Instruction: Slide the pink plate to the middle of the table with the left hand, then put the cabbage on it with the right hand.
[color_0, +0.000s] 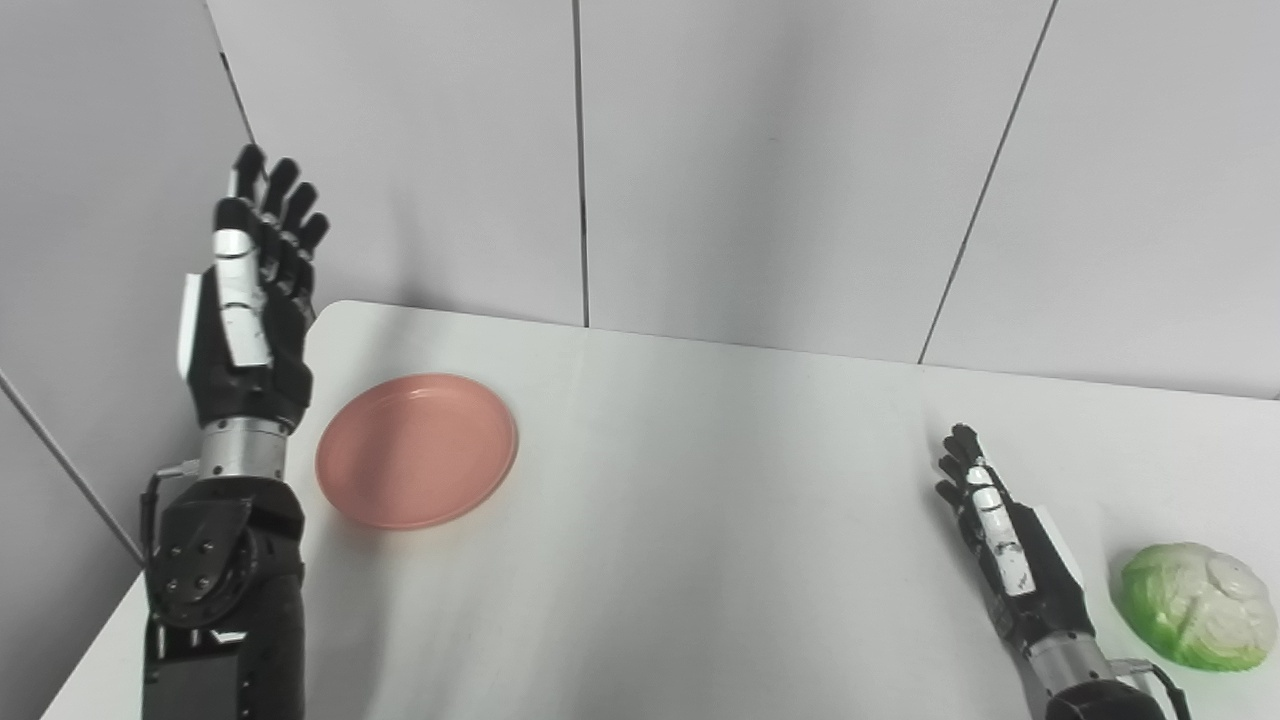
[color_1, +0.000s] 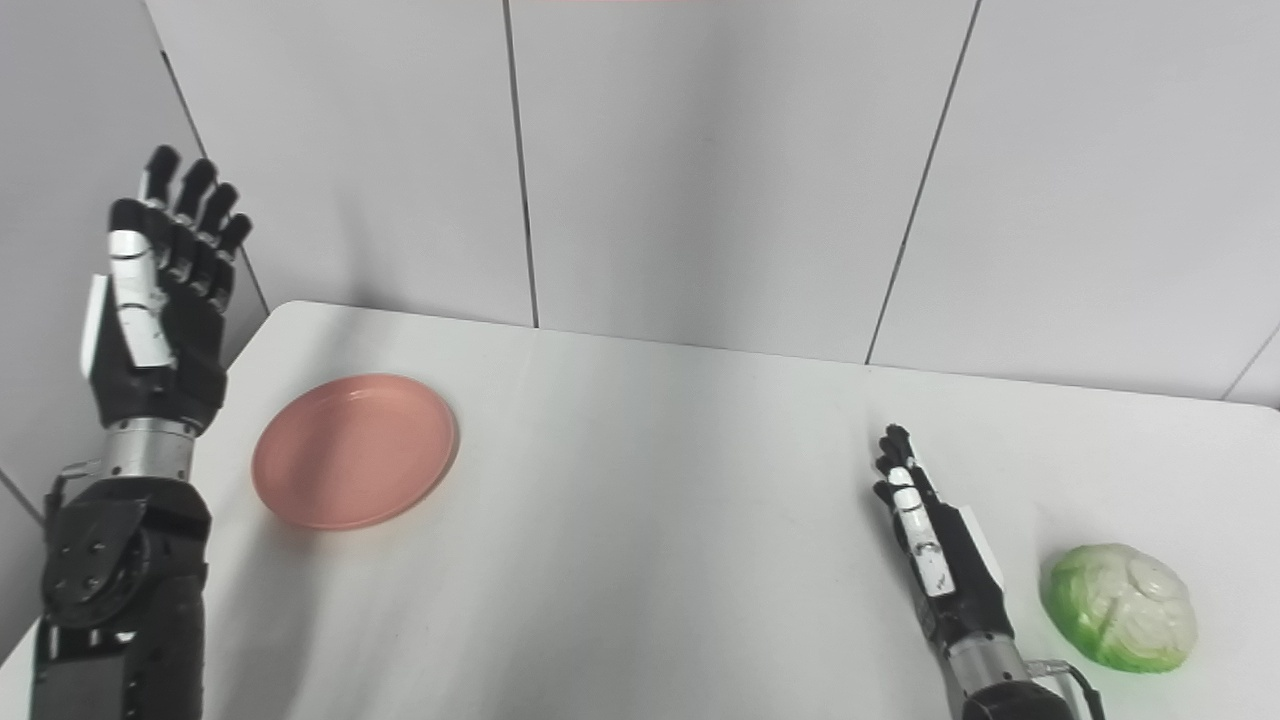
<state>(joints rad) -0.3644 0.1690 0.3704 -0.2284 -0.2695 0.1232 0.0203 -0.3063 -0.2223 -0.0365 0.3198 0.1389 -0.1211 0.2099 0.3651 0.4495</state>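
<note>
on the white worktop (color_0: 700, 520) a round pink plate (color_0: 417, 450) sits left, a green cabbage (color_0: 1198, 604) right; left hand (color_0: 250, 310) and right hand (color_0: 1010, 545) empty, fingers apart.

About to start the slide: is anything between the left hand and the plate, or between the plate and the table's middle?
Nothing visible. The left hand is raised, open, just left of the plate, with only bare table between the plate and the middle. The right hand and cabbage sit far right, off that path.
</note>
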